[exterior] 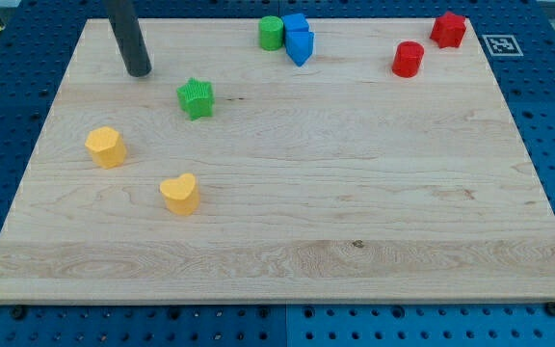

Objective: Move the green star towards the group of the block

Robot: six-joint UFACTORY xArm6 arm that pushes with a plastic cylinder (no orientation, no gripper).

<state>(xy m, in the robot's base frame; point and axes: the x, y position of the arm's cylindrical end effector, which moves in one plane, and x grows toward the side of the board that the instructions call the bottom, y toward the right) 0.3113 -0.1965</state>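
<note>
Green star (196, 98): sits just right of and below my tip, near but not touching.
My tip (139, 71): bare rod end on the board, holding nothing.
Group: green cylinder (272, 33) and two blue blocks (299, 40), well to my tip's right, slightly up.
Approach: I judge a push from the star's lower-left side, centred to avoid spin.
Others: yellow blocks (106, 146) below; red blocks (408, 59) far right.
</note>
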